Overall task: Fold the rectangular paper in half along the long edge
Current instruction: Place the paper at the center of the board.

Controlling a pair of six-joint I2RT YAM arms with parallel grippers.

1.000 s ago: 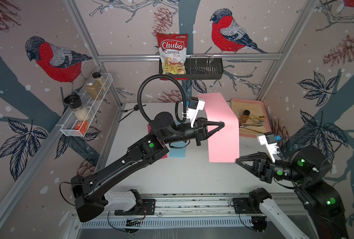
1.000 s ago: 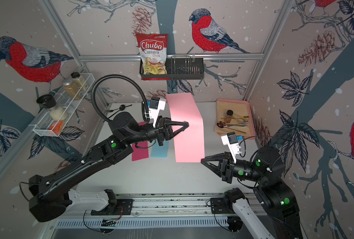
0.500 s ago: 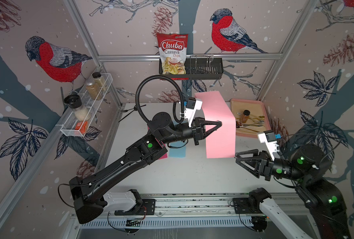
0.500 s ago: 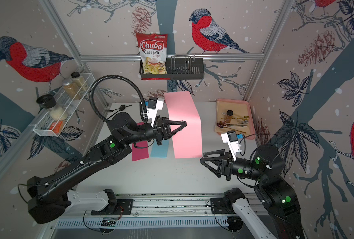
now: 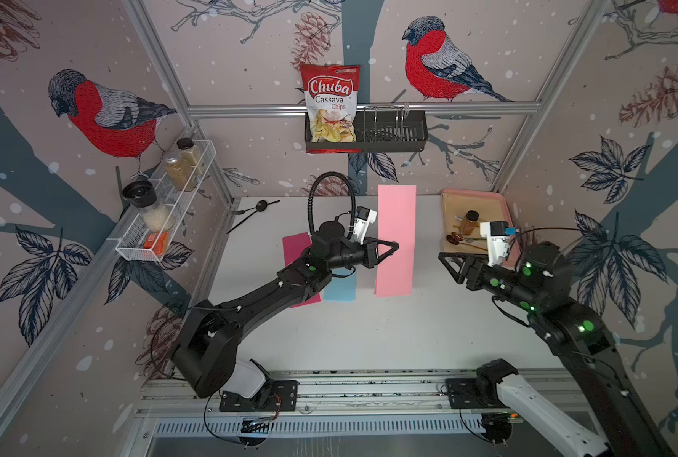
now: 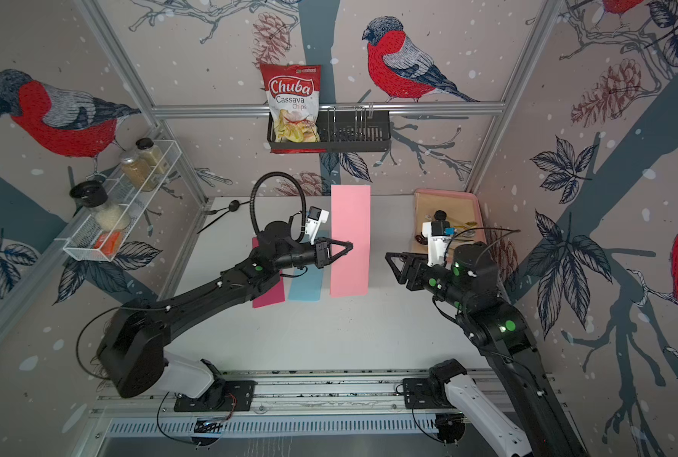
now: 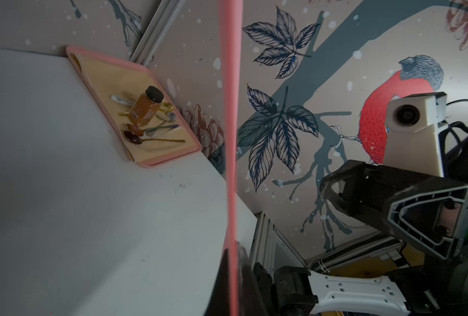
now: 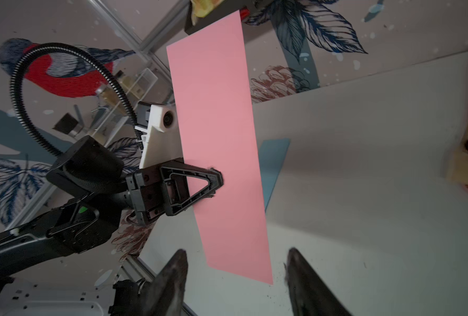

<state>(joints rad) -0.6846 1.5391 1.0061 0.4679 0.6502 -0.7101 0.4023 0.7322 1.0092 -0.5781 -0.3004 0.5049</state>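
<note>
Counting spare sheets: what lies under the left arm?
Two sheets lie flat on the table: a magenta sheet and a light blue sheet. The left arm covers part of each, so their full outlines cannot be seen.

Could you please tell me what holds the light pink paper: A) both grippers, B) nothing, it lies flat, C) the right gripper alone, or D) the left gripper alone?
D: the left gripper is shut on the light pink paper, while the right gripper stands open, clear of it.
</note>
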